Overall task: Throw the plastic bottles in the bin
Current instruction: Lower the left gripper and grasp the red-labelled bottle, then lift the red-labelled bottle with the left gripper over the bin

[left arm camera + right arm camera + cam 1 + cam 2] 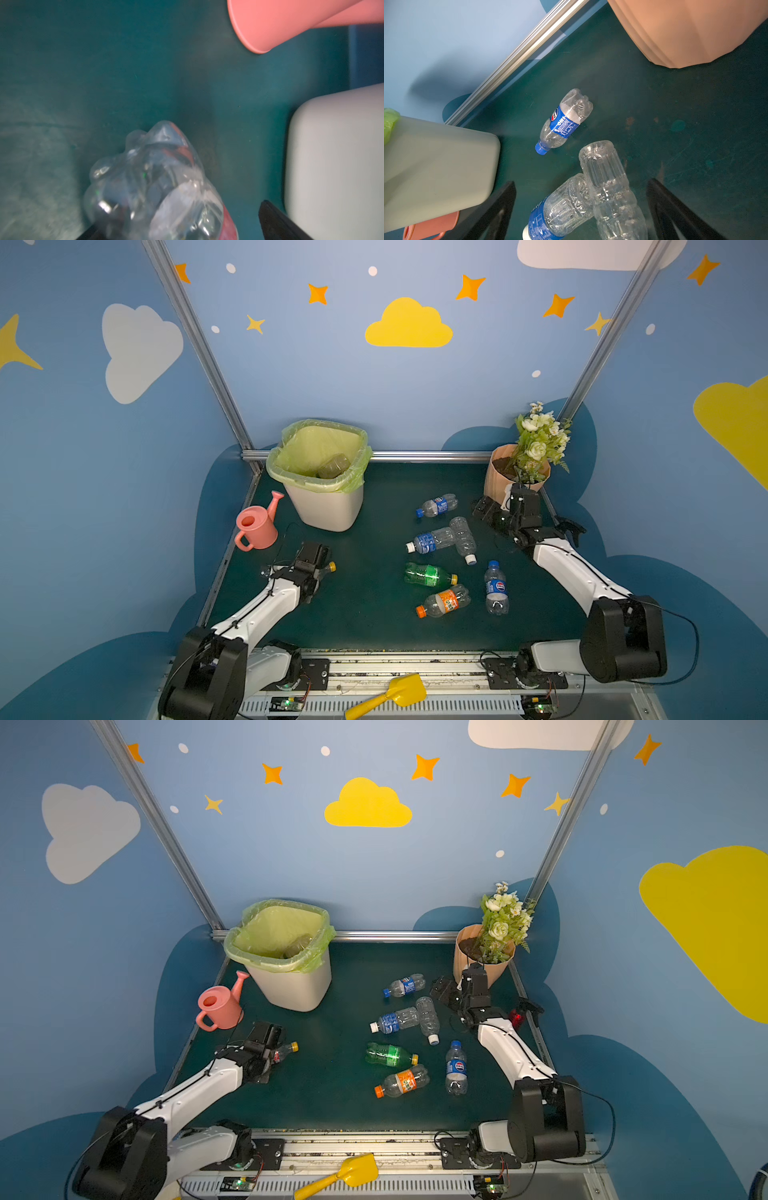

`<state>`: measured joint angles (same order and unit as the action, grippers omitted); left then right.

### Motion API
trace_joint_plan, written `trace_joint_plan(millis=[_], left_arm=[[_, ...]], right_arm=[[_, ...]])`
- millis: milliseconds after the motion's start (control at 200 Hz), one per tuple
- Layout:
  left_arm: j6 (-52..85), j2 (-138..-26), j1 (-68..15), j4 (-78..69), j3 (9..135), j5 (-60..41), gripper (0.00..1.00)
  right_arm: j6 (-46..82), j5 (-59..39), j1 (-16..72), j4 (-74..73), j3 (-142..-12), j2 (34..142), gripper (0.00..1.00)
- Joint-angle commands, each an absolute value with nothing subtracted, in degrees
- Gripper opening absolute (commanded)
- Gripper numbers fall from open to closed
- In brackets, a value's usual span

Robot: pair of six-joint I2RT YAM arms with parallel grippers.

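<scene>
The bin (291, 479), white with a light-green bag over its rim, stands at the back left with one bottle (334, 466) inside. My left gripper (313, 562) hangs open low over a clear red-labelled bottle (158, 187) with a yellow cap (331, 566). That bottle lies between the jaws, with a gap to one finger (276, 222). Several plastic bottles lie on the mat at centre right: two blue-labelled (438, 505) (430, 540), a plain clear one (463, 539), a green one (428, 574), an orange-labelled one (444, 600) and a blue-capped one (496, 587). My right gripper (498, 508) is open and empty just right of them.
A pink watering can (255, 524) stands left of the bin, close to my left gripper. A peach flowerpot (505, 477) with flowers sits behind my right gripper. A red spray bottle (517, 1017) is at the right edge, and a yellow shovel (395, 693) lies on the front rail.
</scene>
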<state>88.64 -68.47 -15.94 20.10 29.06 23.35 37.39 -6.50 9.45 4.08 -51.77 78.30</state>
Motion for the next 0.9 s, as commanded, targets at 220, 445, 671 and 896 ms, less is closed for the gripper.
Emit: trace_joint_plan(millis=[220,445,671,896], left_arm=[[83.7,-77.1,-15.1,17.5,32.3,20.4,0.85],[81.1,-76.6,-14.5,14.7,31.0,19.9,0.65],[81.0,-70.1,-14.3,14.1,27.7,21.5,0.57],[75.2,-58.5,-14.3,12.6,25.8,25.4,0.56]], right_arm=[[37.0,-5.2,9.2,5.4,-53.7,78.6,0.97],[37.0,-5.1,9.3,5.6,-53.6,78.4,0.97],[37.1,-5.3,9.2,5.5,-53.3,78.0,0.97],[37.5,-6.1,9.2,4.7,-52.9,78.0,0.97]])
